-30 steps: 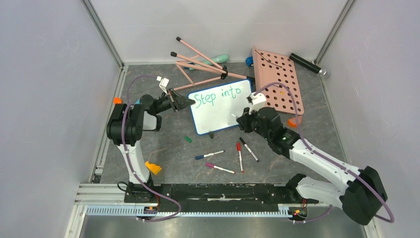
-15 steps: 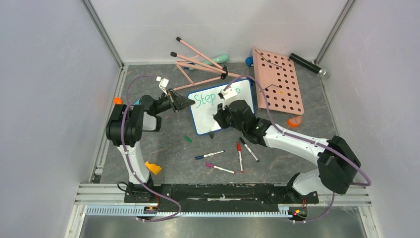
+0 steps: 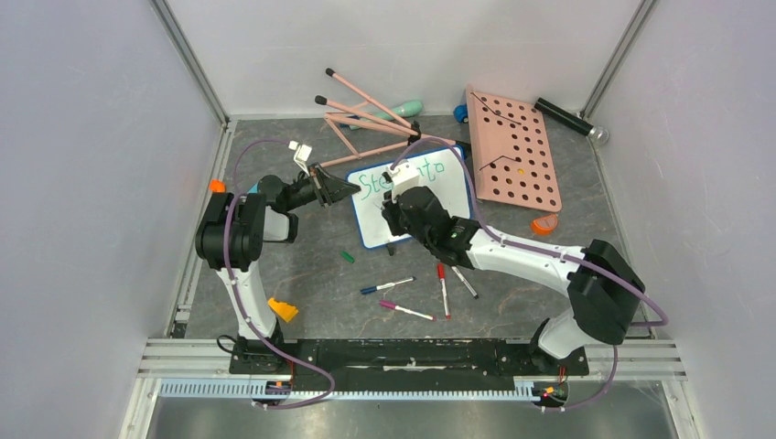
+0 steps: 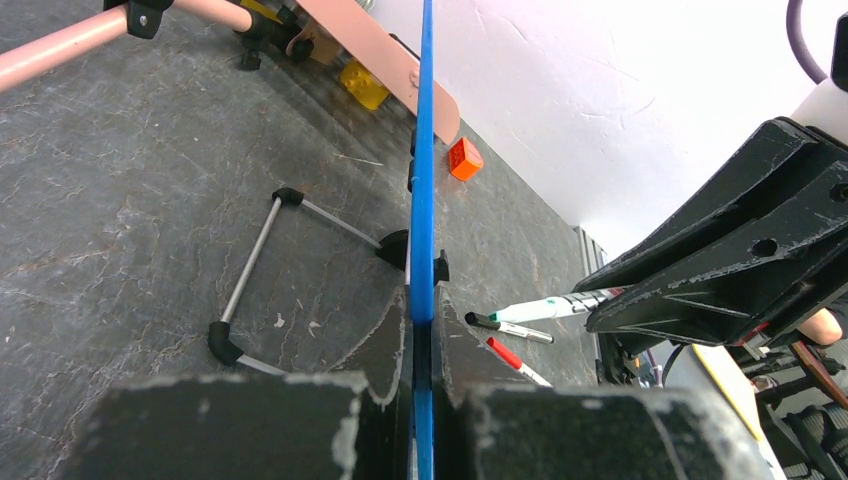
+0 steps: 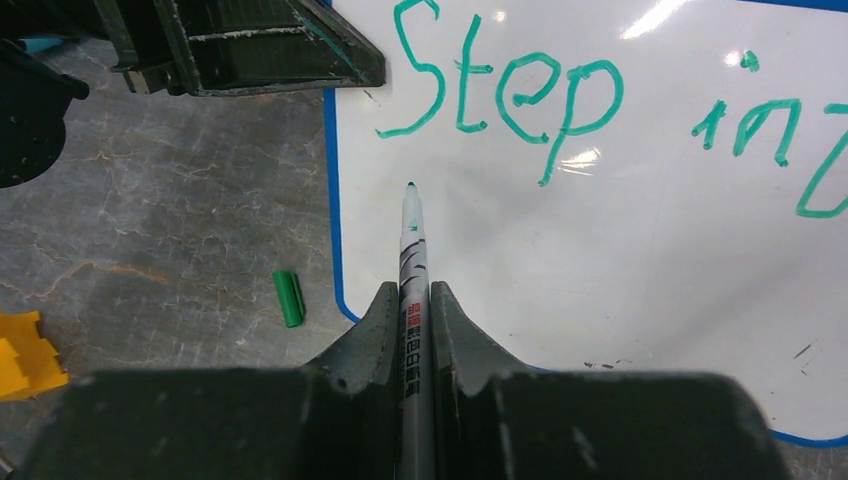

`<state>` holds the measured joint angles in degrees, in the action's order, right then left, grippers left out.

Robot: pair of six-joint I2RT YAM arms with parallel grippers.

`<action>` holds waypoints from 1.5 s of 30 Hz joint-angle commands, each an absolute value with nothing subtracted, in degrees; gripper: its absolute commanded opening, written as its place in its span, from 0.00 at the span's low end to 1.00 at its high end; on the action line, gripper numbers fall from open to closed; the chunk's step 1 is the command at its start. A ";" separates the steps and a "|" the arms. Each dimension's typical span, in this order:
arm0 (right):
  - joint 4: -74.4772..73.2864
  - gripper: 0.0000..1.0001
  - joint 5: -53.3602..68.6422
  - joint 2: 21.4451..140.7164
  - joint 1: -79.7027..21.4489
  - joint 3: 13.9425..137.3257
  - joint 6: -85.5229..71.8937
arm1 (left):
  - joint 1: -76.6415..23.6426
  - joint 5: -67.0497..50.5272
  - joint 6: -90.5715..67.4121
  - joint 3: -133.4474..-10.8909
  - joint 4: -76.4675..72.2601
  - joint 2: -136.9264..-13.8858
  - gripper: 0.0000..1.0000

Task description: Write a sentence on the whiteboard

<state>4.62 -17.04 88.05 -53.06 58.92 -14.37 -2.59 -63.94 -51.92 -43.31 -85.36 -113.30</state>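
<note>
Tabletop first: grey and stone-look, with the whiteboard propped on its wire stand toward the back, just left of a pink pegboard. The left tool is clamped right down on the board's blue left edge, jaws closed onto the frame, steadying it.

Big change is the right arm. A second ago it sat over the board's lower right part, below "into". Now it has swung across to the left side, and the right tool hangs just under "Step". It's pinched shut on a green marker, with the barrel sticking out between the fingers. The tip is over bare white just inside the left frame, though I can't tell if it's touching.

I read that as line one done and line two about to start, with lots of blank board below.

The sentence so far is green hand lettering. "Step" is clear, then "in" and a letter cut off at the wrist view's edge.

The marker barrel has red and black print, too small to read.

A green cap lies on the tabletop near the board's lower left corner
</note>
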 commanded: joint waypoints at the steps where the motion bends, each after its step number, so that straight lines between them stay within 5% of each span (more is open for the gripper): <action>1: 3.80 0.00 -21.64 88.91 -53.45 62.17 -13.41 | -2.09 -64.78 -47.20 -43.61 -89.25 -111.69 0.02; 45: 0.27 0.00 -24.57 95.52 -53.44 67.06 -11.94 | -1.92 -64.98 -48.16 -44.41 -89.21 -112.32 0.02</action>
